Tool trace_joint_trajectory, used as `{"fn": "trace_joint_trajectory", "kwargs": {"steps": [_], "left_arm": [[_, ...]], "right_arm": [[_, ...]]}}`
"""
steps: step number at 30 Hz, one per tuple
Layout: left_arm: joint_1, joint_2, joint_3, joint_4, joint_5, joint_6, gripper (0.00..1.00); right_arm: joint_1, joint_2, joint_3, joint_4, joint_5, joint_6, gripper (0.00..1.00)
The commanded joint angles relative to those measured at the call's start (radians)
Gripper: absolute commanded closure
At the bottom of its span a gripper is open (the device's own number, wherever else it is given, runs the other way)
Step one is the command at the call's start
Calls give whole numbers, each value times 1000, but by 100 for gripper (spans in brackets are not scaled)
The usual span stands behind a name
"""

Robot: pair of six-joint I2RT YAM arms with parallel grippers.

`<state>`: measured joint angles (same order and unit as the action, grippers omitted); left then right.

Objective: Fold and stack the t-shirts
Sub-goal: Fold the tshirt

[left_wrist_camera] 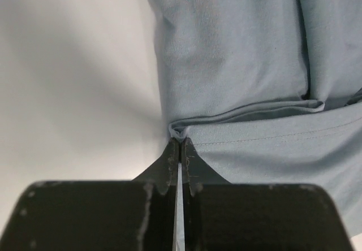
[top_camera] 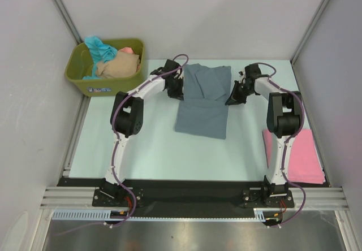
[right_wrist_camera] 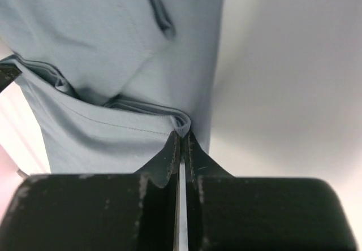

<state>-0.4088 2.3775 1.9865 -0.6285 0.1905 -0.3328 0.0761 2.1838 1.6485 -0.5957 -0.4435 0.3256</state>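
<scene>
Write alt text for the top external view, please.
Left hand and right hand pinch opposite edges of a partly folded slate grey-blue t-shirt on the table. A folded pink t-shirt lies near right; an olive-green tub of clothes sits far left.

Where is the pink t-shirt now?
In the top view, the flat pink cloth t-shirt lies at the table's near right corner, right of the right arm.

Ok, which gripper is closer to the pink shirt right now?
Right. The right gripper pinches the grey-blue shirt on the side facing the pink shirt; the left gripper pinches its opposite edge, farther away.
</scene>
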Motion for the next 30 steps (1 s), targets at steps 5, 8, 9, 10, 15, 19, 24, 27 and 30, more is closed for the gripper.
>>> {"fn": "trace_joint_trajectory", "kwargs": {"steps": [5, 8, 9, 10, 15, 19, 24, 27, 30], "left_arm": [[18, -38, 46, 23, -23, -11, 100], [21, -5, 95, -23, -31, -11, 91], [21, 3, 113, -40, -39, -11, 78], [21, 2, 113, -62, -52, -6, 71], [18, -95, 34, -120, -141, 12, 32], [-4, -276, -130, -41, -94, 15, 36], [-13, -377, -329, 102, 215, -112, 67], [-28, -376, -420, 150, 280, -140, 76], [-39, -341, -455, 148, 325, -146, 82]], "right_arm": [[-9, -47, -59, 108, -20, 81, 100], [-9, -12, -17, 82, -21, 89, 90], [-10, -7, -1, 68, -9, 86, 86], [-10, -6, 13, 44, -5, 78, 83], [-9, -25, 146, -139, 162, 32, 70], [36, -99, 160, -277, 258, -36, 52], [143, -150, 41, -212, -34, 27, 50], [209, -160, -79, -138, -190, 87, 62], [264, -142, -134, -67, -279, 115, 79]]}}
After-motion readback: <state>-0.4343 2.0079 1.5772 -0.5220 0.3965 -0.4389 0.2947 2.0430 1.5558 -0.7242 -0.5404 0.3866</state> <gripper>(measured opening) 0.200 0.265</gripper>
